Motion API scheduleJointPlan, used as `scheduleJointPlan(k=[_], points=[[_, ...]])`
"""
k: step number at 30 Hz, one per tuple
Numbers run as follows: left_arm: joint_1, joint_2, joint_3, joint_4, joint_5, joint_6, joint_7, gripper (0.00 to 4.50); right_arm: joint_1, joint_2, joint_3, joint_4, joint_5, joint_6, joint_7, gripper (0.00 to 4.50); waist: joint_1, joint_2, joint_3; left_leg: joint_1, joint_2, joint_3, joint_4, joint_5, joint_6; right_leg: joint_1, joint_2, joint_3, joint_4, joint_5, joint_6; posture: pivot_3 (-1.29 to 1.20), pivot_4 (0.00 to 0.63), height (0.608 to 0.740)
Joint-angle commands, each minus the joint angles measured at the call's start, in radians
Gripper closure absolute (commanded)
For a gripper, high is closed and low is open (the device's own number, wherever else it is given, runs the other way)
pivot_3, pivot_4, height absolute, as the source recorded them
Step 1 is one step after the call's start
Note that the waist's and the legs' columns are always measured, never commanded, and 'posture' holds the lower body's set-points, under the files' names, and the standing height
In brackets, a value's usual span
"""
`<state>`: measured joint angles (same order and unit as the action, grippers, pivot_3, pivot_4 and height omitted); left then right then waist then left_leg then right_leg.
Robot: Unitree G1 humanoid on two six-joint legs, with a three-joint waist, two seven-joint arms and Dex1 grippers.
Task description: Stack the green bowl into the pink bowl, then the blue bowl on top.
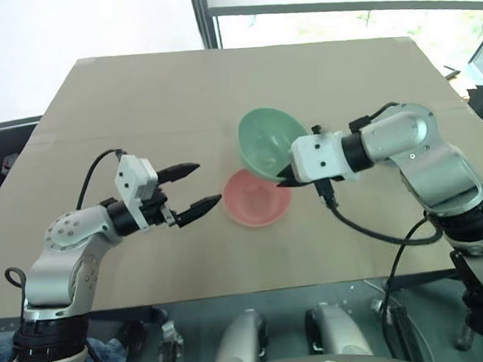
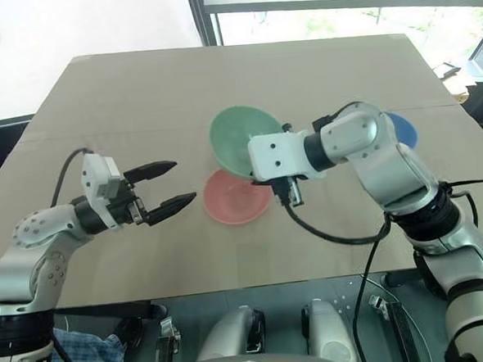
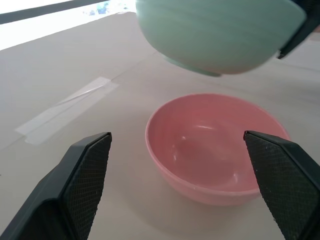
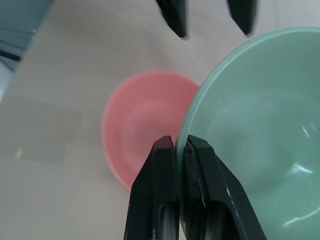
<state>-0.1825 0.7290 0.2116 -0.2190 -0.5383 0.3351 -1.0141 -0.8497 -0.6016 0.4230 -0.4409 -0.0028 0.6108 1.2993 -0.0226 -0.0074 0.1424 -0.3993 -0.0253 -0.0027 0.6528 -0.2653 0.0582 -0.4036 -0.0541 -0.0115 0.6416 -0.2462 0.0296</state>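
Left eye view: right gripper (image 1: 289, 178) pinches the green bowl's (image 1: 265, 142) rim at frame centre, above the pink bowl (image 1: 256, 198); left gripper (image 1: 194, 188) spread wide, empty.

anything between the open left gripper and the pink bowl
Nothing: in the left wrist view, bare table runs from the left gripper to the pink bowl. The green bowl hangs above it.

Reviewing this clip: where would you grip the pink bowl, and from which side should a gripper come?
Probably the rim. The pink bowl sits upright on the table, so one finger inside and one outside pinches its thin wall. Come from its left, where the open left gripper faces it; the right gripper holds the green bowl above it.
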Motion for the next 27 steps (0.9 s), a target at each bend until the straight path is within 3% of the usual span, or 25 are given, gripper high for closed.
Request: scheduleJointPlan(k=[1, 7, 10, 17, 21, 27], points=[[-0.027, 0.018, -0.003, 0.015, 0.003, -0.024, -0.027, 0.0, -0.004, -0.012, 0.005, -0.066, 0.02, 0.052, -0.02, 3.54, 0.006, 0.0, 0.0, 0.0, 0.0, 0.0, 0.0, 0.0, 0.0, 0.0, 0.0, 0.0, 0.0, 0.0, 0.0, 0.0, 0.15, 0.74], [-0.054, 0.026, -0.012, 0.046, 0.01, -0.029, -0.052, 0.0, -0.014, -0.011, 0.011, -0.081, 0.034, 0.086, -0.057, 0.96, 0.011, 0.0, 0.0, 0.0, 0.0, 0.0, 0.0, 0.0, 0.0, 0.0, 0.0, 0.0, 0.0, 0.0, 0.0, 0.0, 0.15, 0.74], [-0.062, 0.024, -0.018, 0.041, 0.009, -0.025, -0.054, 0.0, -0.011, -0.022, -0.008, -0.081, 0.039, 0.118, -0.083, 0.08, 0.01, 0.0, 0.0, 0.0, 0.0, 0.0, 0.0, 0.0, 0.0, 0.0, 0.0, 0.0, 0.0, 0.0, 0.0, 0.0, 0.15, 0.74], [-0.109, -0.032, -0.075, 0.0, -0.008, -0.01, -0.034, 0.0, 0.054, -0.243, -0.137, 0.171, -0.035, 0.012, -0.161, 0.08, 0.026, -0.001, 0.0, 0.0, -0.001, 0.0, 0.001, 0.0, 0.0, 0.001, -0.001, -0.001, -0.001, 0.0, 0.0, 0.0, 0.15, 0.74], [-0.162, -0.081, -0.122, -0.006, -0.015, -0.003, -0.028, 0.0, 0.117, -0.285, -0.268, 0.321, -0.01, 0.002, -0.243, 0.08, 0.03, -0.001, 0.0, -0.001, -0.002, 0.0, 0.001, 0.0, 0.0, 0.001, -0.002, -0.001, -0.001, 0.0, 0.0, 0.0, 0.15, 0.74], [-0.259, -0.151, -0.192, 0.021, -0.008, -0.003, -0.038, 0.0, 0.209, -0.324, -0.362, 0.459, -0.027, -0.015, -0.345, 0.08, 0.031, -0.001, 0.0, -0.001, 0.0, 0.002, 0.001, 0.0, 0.001, 0.001, 0.0, 0.0, -0.001, 0.0, 0.0, 0.0, 0.15, 0.74]])
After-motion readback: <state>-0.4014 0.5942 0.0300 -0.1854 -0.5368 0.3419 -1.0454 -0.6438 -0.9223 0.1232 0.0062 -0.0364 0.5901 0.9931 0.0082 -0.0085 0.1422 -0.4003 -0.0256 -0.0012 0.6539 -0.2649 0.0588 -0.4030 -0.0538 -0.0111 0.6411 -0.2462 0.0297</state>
